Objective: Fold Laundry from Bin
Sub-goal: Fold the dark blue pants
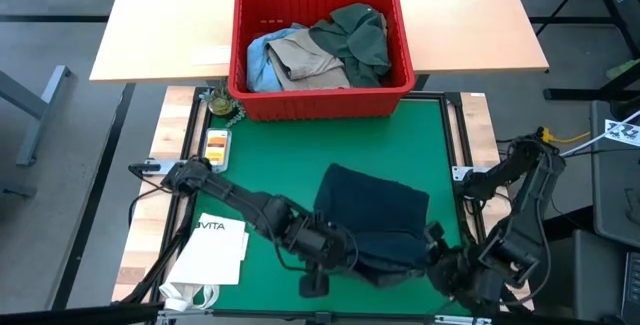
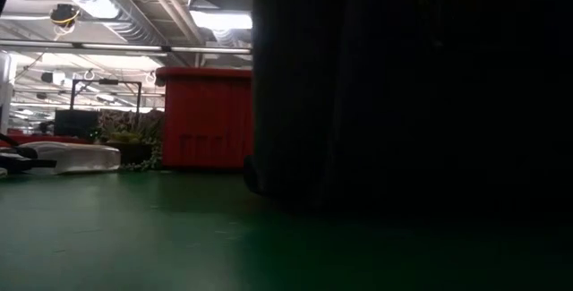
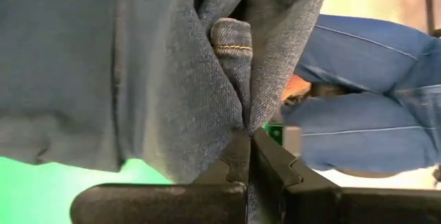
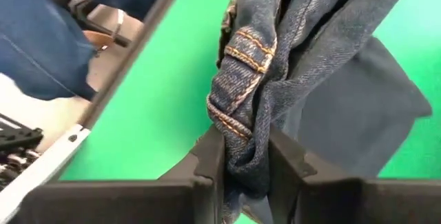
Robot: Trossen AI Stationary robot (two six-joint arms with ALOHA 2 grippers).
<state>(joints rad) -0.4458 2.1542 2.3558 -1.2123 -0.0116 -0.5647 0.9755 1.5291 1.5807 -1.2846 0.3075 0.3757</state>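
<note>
Dark trousers [image 1: 375, 215] lie on green mat [image 1: 290, 145], near edge lifted; left gripper [image 1: 345, 255] and right gripper [image 1: 440, 265] jaws both clenched on fabric. Rest in red bin [image 1: 320, 100].

"VITA" is printed on the white paper bag [image 1: 218, 248] lying by the green mat [image 1: 280, 155].

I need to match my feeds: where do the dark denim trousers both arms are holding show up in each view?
High view: dark denim trousers, lower centre of the green mat, between both arms.
Low view: the dark mass filling the right side.
Left wrist view: cloth pinched in the left gripper.
Right wrist view: a seamed bunch in the right gripper.
Shared landmark: the green mat.
</note>
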